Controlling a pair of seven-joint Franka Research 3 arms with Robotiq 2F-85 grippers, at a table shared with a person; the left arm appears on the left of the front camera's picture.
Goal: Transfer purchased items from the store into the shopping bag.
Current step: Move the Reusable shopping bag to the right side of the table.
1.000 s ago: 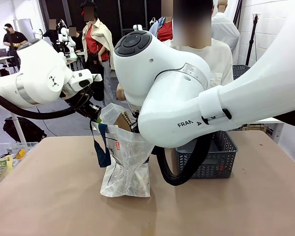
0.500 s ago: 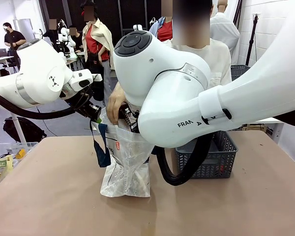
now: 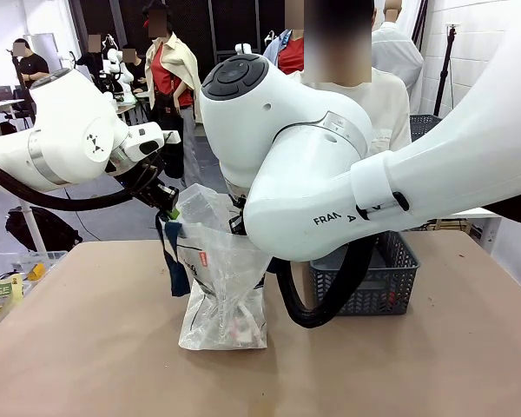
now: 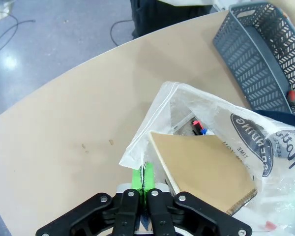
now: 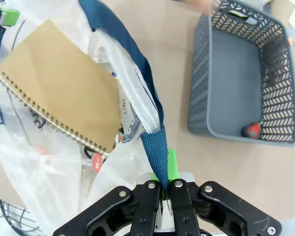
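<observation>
The shopping bag (image 3: 219, 287) stands upright on the table, its mouth held wide between both arms. My left gripper (image 3: 168, 211) (image 4: 143, 176) is shut on the bag's plastic rim. My right gripper (image 5: 164, 173) is shut on a navy strap handle (image 5: 137, 73); in the front view its own arm hides it. Inside the bag (image 4: 265, 147) a flat tan spiral-bound pack (image 4: 201, 169) (image 5: 59, 101) lies tilted. Below it are small items with red (image 4: 196, 124) (image 5: 97, 164).
A dark grey mesh basket (image 3: 391, 280) (image 5: 206, 83) stands right of the bag, with a small red item (image 5: 252, 130) in its corner. A clear bin (image 3: 4, 282) of packs sits at the table's left edge. A person stands beyond the bag.
The person's hand, at the bag's mouth half a second ago, has drawn back. The tan pack has dropped from the rim down into the bag. Both arms hold still.
</observation>
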